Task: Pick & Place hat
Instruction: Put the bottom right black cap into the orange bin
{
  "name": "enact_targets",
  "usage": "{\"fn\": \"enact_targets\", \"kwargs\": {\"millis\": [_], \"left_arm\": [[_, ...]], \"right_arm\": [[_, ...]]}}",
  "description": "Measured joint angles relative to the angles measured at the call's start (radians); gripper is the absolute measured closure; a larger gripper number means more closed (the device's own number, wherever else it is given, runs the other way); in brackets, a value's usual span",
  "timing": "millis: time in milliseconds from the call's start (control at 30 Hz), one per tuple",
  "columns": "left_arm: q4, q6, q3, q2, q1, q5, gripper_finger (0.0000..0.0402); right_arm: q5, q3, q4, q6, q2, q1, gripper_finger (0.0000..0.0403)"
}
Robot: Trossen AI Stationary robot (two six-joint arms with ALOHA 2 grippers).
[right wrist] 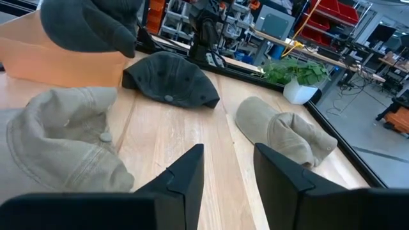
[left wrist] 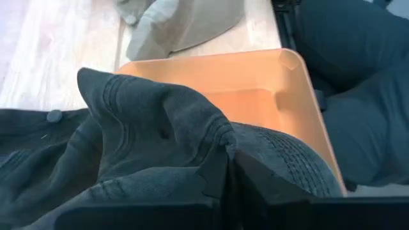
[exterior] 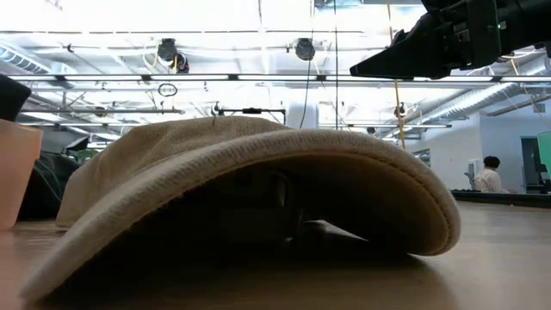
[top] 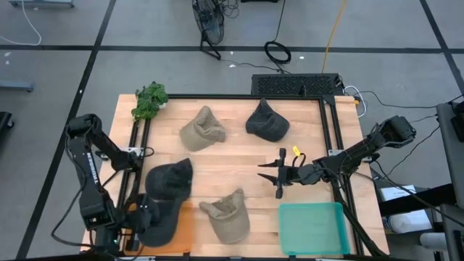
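My left gripper (top: 143, 217) is at the table's near left corner, shut on a dark grey hat (top: 161, 221) over the orange tray (top: 185, 230). A second dark grey hat (top: 170, 177) lies flat on the table just beyond it. A tan hat (top: 228, 215) lies beside the tray and fills the low view (exterior: 241, 198). Another tan hat (top: 203, 129) and a third dark hat (top: 267, 122) lie farther back. My right gripper (top: 279, 174) hovers open mid-table, right of centre, touching nothing; its fingers (right wrist: 185, 176) point toward the hats. My left gripper pinches a bunched fold of the dark grey hat's cloth (left wrist: 214, 137) between its two fingers, beside the stitched brim (left wrist: 287, 160). The fingers slant down from the table's left. The hat droops around them above the orange tray (left wrist: 255, 89); whether it touches the tray, I cannot tell.
A green tray (top: 312, 228) stands at the near right. A potted plant (top: 150, 100) sits at the far left corner. Black rails (top: 330, 130) run along the table's left and right sides. Bare wood lies between the hats mid-table.
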Motion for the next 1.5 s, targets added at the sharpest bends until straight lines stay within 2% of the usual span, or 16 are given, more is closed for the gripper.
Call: {"fn": "enact_targets", "kwargs": {"millis": [167, 367, 467, 567, 900, 1233, 1367, 1500], "left_arm": [[0.087, -0.074, -0.074, 0.0, -0.003, 0.005, 0.0395], [0.419, -0.02, -0.224, 0.0, -0.003, 0.077, 0.0359], [0.574, -0.015, -0.297, 0.0, -0.003, 0.11, 0.0354], [0.66, -0.049, -0.352, -0.003, -0.003, 0.103, 0.0352], [0.664, -0.199, -0.377, -0.001, -0.002, 0.111, 0.0351], [0.685, -0.203, -0.377, -0.041, -0.002, 0.148, 0.035], [0.716, -0.172, -0.377, -0.108, -0.004, 0.175, 0.035], [0.752, -0.025, -0.375, -0.181, -0.003, 0.161, 0.035]], "right_arm": [[0.0, 0.0, 0.0, 0.0, 0.0, 0.0, 0.0289], [0.0, 0.0, 0.0, 0.0, 0.0, 0.0, 0.0289], [0.0, 0.0, 0.0, 0.0, 0.0, -0.001, 0.0289], [0.0, 0.0, 0.0, 0.001, 0.0, -0.007, 0.0289], [0.001, 0.0, -0.009, 0.003, 0.0, -0.012, 0.0289], [0.0, 0.001, -0.008, 0.003, 0.0, -0.012, 0.0289], [0.0, 0.001, -0.009, 0.003, 0.0, -0.012, 0.0289], [0.0, 0.001, -0.008, 0.004, 0.0, -0.012, 0.0289]]}}
